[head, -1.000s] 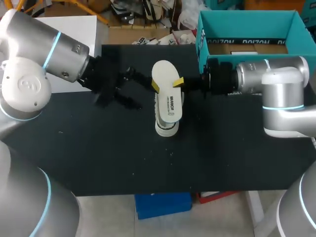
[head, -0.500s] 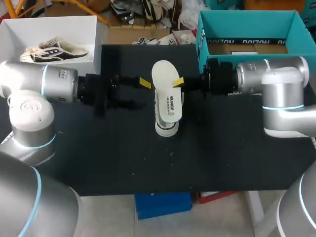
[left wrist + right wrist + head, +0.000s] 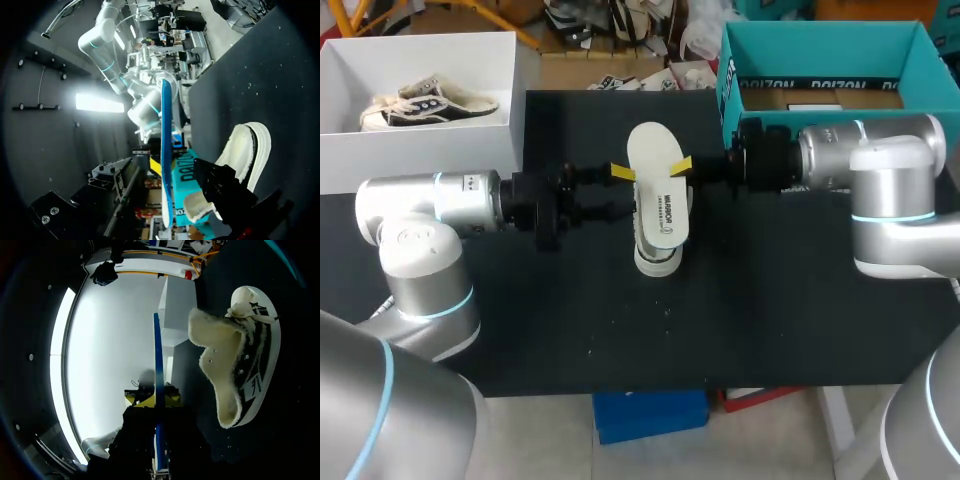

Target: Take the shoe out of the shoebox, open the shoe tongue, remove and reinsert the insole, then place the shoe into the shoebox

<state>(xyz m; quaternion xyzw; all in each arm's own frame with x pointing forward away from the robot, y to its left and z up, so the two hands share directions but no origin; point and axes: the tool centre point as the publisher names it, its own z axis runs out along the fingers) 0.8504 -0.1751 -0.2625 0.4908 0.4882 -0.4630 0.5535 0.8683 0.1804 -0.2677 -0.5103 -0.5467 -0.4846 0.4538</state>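
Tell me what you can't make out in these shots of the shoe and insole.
Head view: shoe mostly hidden under the insole.
Head view: whether the left gripper touches the insole, too small to tell.
Right wrist view: insole's faces, seen edge-on in the right gripper.

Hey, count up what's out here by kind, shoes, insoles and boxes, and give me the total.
Shoes: 2 (table shoe, boxed shoe)
Insoles: 1 (insole)
Boxes: 2 (white box, teal box)
Total: 5
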